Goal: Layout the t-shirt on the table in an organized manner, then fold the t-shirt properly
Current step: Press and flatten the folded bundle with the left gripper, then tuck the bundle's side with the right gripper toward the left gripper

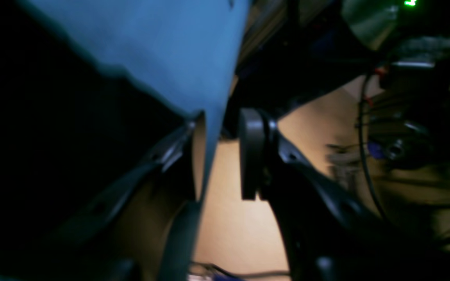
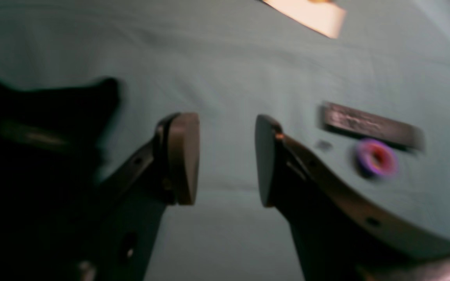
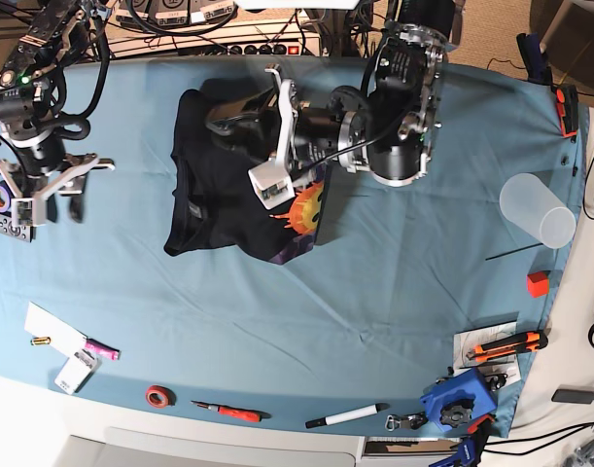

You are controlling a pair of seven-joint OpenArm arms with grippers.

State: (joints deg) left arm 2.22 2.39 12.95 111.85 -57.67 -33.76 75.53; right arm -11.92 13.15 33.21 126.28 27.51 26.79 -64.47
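Note:
The black t-shirt (image 3: 219, 195) lies crumpled on the blue table (image 3: 394, 282) at the back centre, with its orange-and-purple print (image 3: 306, 209) showing at its right edge. My left gripper (image 3: 228, 122) hovers over the shirt's upper part. In the left wrist view it (image 1: 223, 156) is open and empty, with black fabric (image 1: 53, 136) to its left and the table (image 1: 162, 50) beyond. My right gripper (image 3: 49, 199) is at the table's left side, apart from the shirt. In the right wrist view it (image 2: 225, 160) is open and empty above the table (image 2: 229, 70), with black fabric (image 2: 33, 117) at the left.
A purple-red tape roll (image 2: 377, 158) and a dark bar (image 2: 369, 125) lie by my right gripper. A clear cup (image 3: 538, 209), a red block (image 3: 538, 283), an orange cutter (image 3: 506, 343) and a blue tool (image 3: 457, 401) are at the right. A marker (image 3: 345, 416), a red roll (image 3: 160, 396) and a white card (image 3: 53, 329) line the front.

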